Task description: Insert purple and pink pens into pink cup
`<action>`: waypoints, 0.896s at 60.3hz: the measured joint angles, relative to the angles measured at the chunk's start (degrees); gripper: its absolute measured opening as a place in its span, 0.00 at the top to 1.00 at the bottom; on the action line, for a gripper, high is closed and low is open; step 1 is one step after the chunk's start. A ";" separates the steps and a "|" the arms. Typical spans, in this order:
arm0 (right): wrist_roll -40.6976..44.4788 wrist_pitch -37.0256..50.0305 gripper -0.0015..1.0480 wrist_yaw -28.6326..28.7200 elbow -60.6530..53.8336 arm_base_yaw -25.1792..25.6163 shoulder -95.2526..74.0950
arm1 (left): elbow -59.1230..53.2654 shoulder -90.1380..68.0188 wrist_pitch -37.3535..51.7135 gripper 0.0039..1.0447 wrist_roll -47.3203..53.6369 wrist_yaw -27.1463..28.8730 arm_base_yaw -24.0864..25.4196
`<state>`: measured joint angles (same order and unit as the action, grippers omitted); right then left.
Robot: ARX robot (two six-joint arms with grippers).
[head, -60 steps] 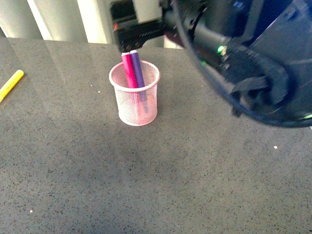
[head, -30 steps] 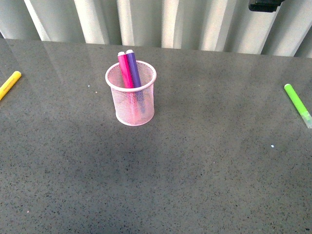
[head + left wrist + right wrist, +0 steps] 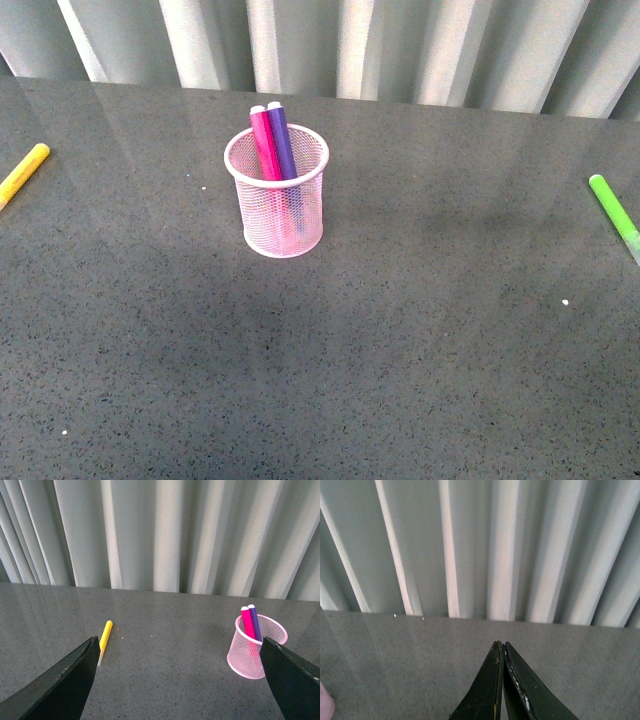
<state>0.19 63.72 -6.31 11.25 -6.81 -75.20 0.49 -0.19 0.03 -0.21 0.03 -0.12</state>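
Note:
The pink cup (image 3: pixel 280 205) stands upright on the grey table. The pink pen (image 3: pixel 264 143) and the purple pen (image 3: pixel 281 138) stand side by side inside it, caps sticking out above the rim. The cup (image 3: pixel 254 647) with both pens also shows in the left wrist view. My left gripper (image 3: pixel 177 675) is open and empty, well back from the cup; one finger (image 3: pixel 295 680) overlaps the cup's edge in that view. My right gripper (image 3: pixel 501 647) is shut and empty, facing the curtain. Neither gripper shows in the front view.
A yellow marker (image 3: pixel 22 174) lies near the table's left edge and also shows in the left wrist view (image 3: pixel 105 634). A lime green marker (image 3: pixel 615 215) lies near the right edge. A grey curtain (image 3: pixel 400 50) hangs behind the table.
The right arm, which filled the upper right of the front view a second ago, has pulled out of that view. The cup and both pens stay put.

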 joint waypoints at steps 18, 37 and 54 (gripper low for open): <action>0.00 -7.19 0.97 4.79 -6.34 3.78 12.79 | 0.00 0.00 0.00 0.06 0.02 -0.02 0.00; -0.02 -19.91 0.97 6.36 -9.57 6.67 29.18 | 0.00 0.00 0.00 0.06 0.02 0.00 0.00; -0.02 -30.03 0.97 6.36 -9.86 6.69 40.72 | 0.00 0.00 0.00 0.06 0.02 0.00 0.00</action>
<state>0.16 33.69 0.05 1.39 -0.12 -34.48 0.49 -0.19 0.03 -0.19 0.03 -0.12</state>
